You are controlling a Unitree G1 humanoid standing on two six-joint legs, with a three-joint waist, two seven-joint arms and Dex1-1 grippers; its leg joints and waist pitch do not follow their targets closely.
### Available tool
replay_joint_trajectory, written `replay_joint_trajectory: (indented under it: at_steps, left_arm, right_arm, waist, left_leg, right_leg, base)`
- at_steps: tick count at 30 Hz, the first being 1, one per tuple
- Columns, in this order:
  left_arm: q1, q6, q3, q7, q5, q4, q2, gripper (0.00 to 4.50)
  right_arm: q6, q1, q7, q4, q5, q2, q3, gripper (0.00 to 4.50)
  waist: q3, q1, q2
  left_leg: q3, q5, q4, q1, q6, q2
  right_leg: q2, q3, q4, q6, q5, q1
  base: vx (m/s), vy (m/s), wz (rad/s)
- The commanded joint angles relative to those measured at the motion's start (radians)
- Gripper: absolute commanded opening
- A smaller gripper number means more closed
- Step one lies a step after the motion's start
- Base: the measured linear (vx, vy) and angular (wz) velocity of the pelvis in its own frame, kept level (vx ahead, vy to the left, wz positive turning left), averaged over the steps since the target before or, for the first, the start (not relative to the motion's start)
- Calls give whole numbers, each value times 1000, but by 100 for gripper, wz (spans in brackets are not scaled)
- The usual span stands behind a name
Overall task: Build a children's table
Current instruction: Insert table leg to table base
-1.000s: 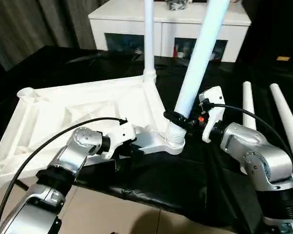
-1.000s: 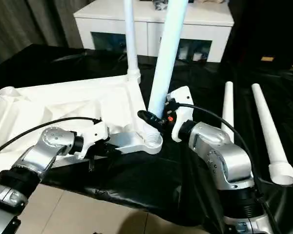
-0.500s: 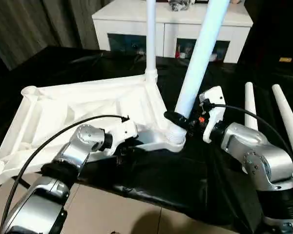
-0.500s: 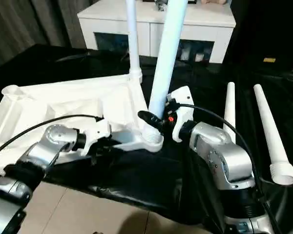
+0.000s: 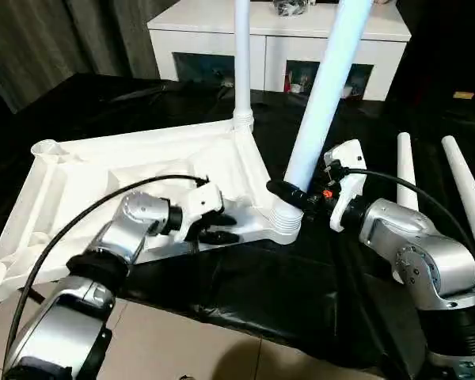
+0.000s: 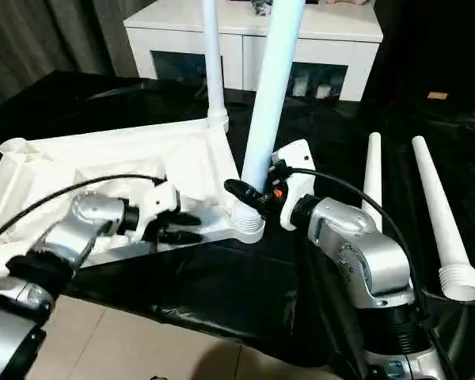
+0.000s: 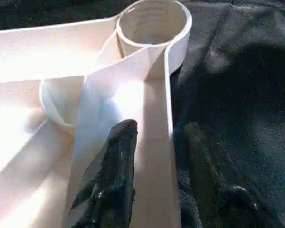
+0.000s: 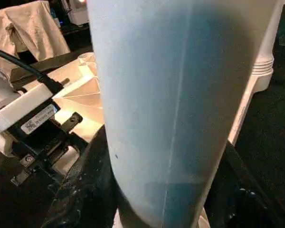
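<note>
Step in hand: seating second leg (image 5: 321,87) into near corner socket (image 5: 286,224) of upside-down tabletop (image 5: 103,170) on black-draped bench (image 5: 301,293). Right gripper (image 5: 298,195) clenched round leg just above socket, leg tilted. Left gripper (image 5: 218,226) jaws parted astride tabletop's near rim, gripping nothing. One leg upright (image 5: 242,55) in far corner beyond jaws; two spare legs (image 5: 403,170) lying beside right arm. Next, likely: re-clamp rim, straighten leg, twist thread home.
</note>
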Motion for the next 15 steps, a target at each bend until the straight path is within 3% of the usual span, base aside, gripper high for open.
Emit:
replay_joint_trajectory:
  at_steps: [1, 9, 15]
  left_arm:
    - [-20, -8, -6, 27, 28, 38, 4, 178]
    - [-44, 3, -2, 48, 26, 133, -35, 178]
    - [-60, 1, 11, 49, 27, 169, -45, 116]
  right_arm:
    - [6, -7, -3, -32, -1, -6, -5, 185]
    - [-2, -13, -4, -16, -6, -1, 0, 185]
    - [-34, -32, -15, 28, -33, 14, 15, 185]
  waist:
    - [-67, 2, -1]
    - [-68, 4, 2]
    - [-66, 6, 4]
  left_leg:
    - [-18, -266, -67, 21, 1, 44]
    - [-19, -257, -66, 21, 1, 44]
    - [-18, -281, -67, 21, -2, 43]
  right_leg:
    - [-63, 39, -74, -241, -144, 53]
    - [-64, 39, -72, -251, -117, 53]
    - [-65, 39, -78, -244, -169, 51]
  base:
    - [0, 0, 0]
    - [0, 0, 0]
    - [0, 0, 0]
